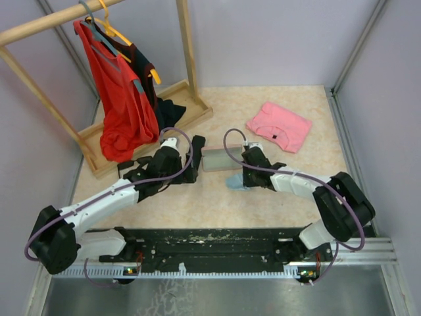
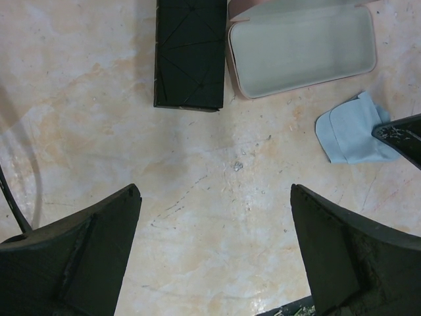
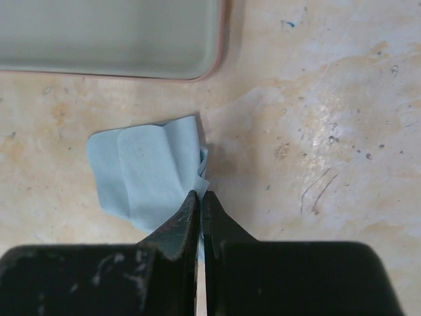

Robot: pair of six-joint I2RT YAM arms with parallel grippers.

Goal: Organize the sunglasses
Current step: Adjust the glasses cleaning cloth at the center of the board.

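Note:
Black sunglasses lie on the table at the left, by the clothes rack's base. An open pink case lies at mid table, its pale inside empty. A black case lies closed just left of it. A small light blue cloth rests on the table in front of the pink case. My right gripper is shut on the cloth's right edge, pinching a fold of it. My left gripper hangs open over bare table in front of the black case, holding nothing.
A wooden clothes rack stands at the back left with a red top and dark garments on hangers. A folded pink shirt lies at the back right. Walls close in both sides.

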